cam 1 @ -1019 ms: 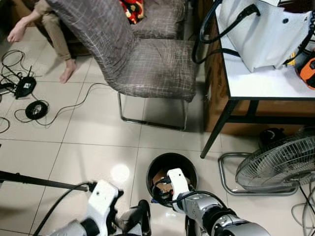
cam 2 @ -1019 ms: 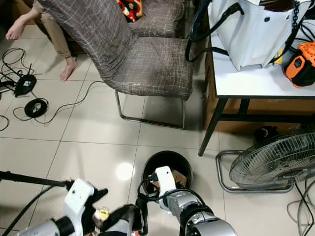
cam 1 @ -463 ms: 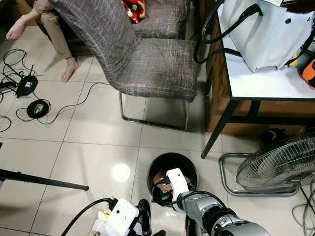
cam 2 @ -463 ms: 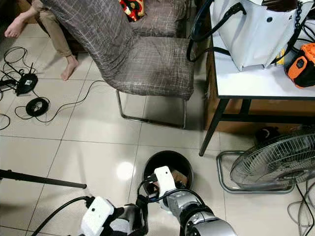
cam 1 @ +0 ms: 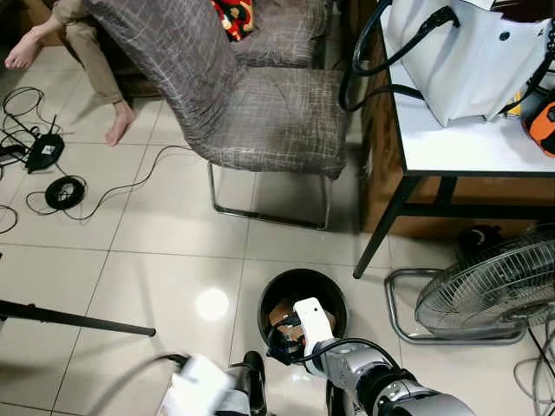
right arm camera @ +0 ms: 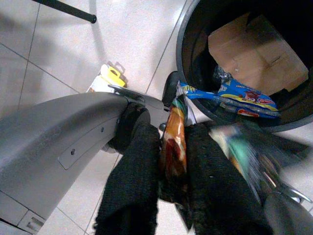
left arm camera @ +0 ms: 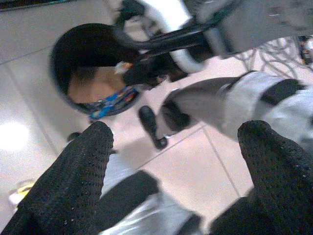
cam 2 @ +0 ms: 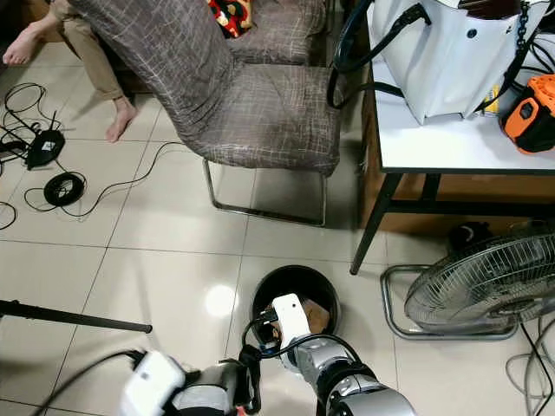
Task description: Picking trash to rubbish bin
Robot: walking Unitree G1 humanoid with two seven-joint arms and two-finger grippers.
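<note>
A round black rubbish bin (cam 1: 270, 305) stands on the tiled floor just ahead of me, holding cardboard (right arm camera: 254, 54) and a blue snack wrapper (right arm camera: 234, 98). My right gripper (right arm camera: 172, 147) hangs at the bin's near rim, shut on an orange-red snack wrapper (right arm camera: 175, 128); its white wrist (cam 1: 310, 325) sits over the bin's edge. My left gripper (left arm camera: 178, 142) is low beside the right arm, its fingers (left arm camera: 78, 171) spread wide with nothing between them; its arm (cam 1: 208, 394) is blurred. A small yellow and white piece (right arm camera: 108, 78) lies on the tiles near the bin.
A grey fabric chair (cam 1: 260, 113) stands ahead, a table (cam 1: 468, 147) with a white bag at the right, a floor fan (cam 1: 486, 290) beside the bin. Cables (cam 1: 52, 173) and a person's legs (cam 1: 95, 61) are far left. A black table leg stands on the floor.
My left arm has drawn back and down toward the bottom edge and is now blurred. The right gripper stays at the bin's rim with the wrapper.
</note>
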